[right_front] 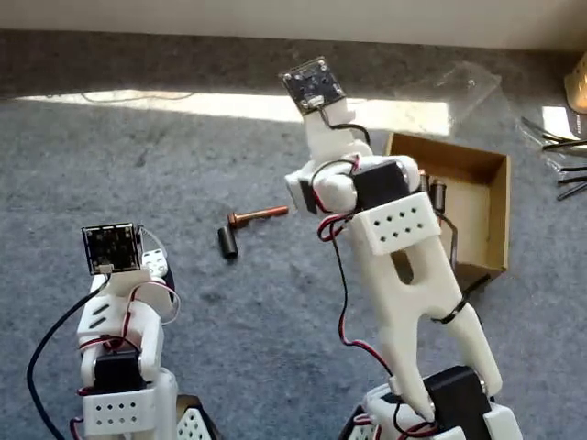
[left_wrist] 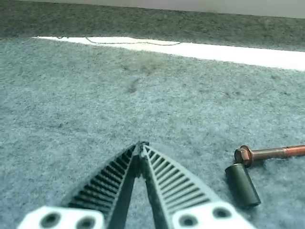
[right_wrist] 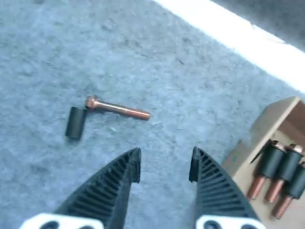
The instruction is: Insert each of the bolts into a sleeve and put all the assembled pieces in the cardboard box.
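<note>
A copper bolt (right_front: 259, 215) (left_wrist: 274, 153) (right_wrist: 119, 108) lies on the grey carpet with its head beside a loose black sleeve (right_front: 227, 241) (left_wrist: 243, 184) (right_wrist: 75, 122). My right gripper (right_wrist: 164, 164) (right_front: 298, 194) hangs open and empty over the carpet, between the bolt's threaded end and the cardboard box (right_front: 495, 211) (right_wrist: 267, 124). Three assembled pieces (right_wrist: 279, 167), each a bolt in a sleeve, lie side by side in the box. My left gripper (left_wrist: 141, 145) is shut and empty, low over the carpet, short of the sleeve.
A clear plastic bag (right_front: 459, 87) lies beyond the box. Black cables (right_front: 559, 147) sit at the far right edge. A sunlit strip (right_front: 229, 105) crosses the carpet at the back. Open carpet spreads between the two arms.
</note>
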### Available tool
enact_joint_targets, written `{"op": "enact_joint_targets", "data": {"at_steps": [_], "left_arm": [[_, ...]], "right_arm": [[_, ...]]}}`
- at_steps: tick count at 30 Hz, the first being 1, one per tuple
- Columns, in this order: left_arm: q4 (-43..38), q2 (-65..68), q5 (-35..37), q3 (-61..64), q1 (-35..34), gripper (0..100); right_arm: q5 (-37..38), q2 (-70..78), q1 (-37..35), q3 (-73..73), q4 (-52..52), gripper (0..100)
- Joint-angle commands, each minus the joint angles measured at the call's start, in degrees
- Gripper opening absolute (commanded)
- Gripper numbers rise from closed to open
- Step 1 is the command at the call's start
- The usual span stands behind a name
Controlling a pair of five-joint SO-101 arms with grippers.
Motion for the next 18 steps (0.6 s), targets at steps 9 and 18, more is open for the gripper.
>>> {"op": "enact_joint_targets", "data": {"at_steps": [9,18], "left_arm": [[3.2,-0.5,-0.4,0.3,-4.3,2],[3.2,-0.5,-0.4,0.6,-7.9,2]], "right_arm": [[-4.2,17.2,-11.1,-22.9,10.8,3.1],[-4.3,35.8,-15.1,-37.1,16.4,3.1]]}}
